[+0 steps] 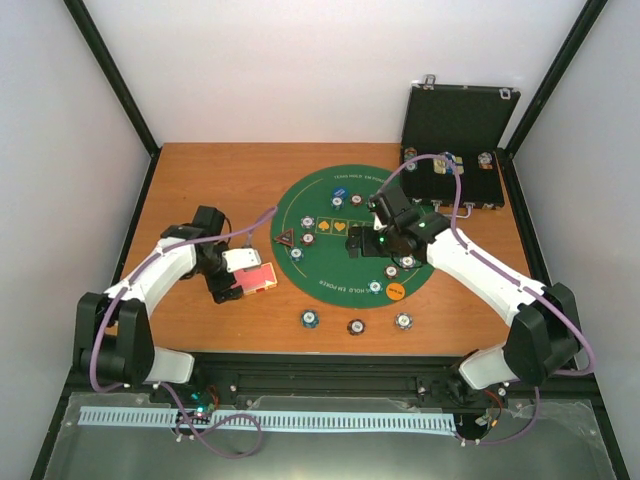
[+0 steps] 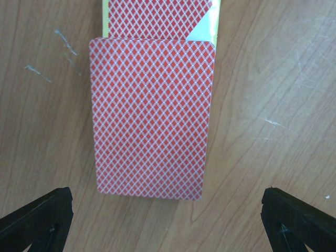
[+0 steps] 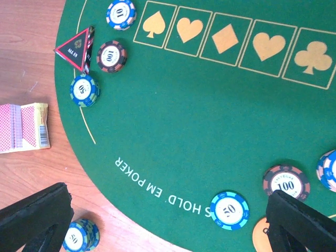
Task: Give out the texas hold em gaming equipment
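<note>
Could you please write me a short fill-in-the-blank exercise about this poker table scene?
1. The deck of cards lies on the wooden table with its ___ backs up.
2. The triangle at the edge of the green mat reads ALL ___.
3. Of the five suit symbols printed on the mat, two are ___.
4. The left gripper and the right gripper both stand ___.
Missing words: red; IN; hearts; open.

Table: scuffed wood-grain. Mat: matt green felt. Cards: smooth, red-lattice paper. Chips: glossy plastic.
</note>
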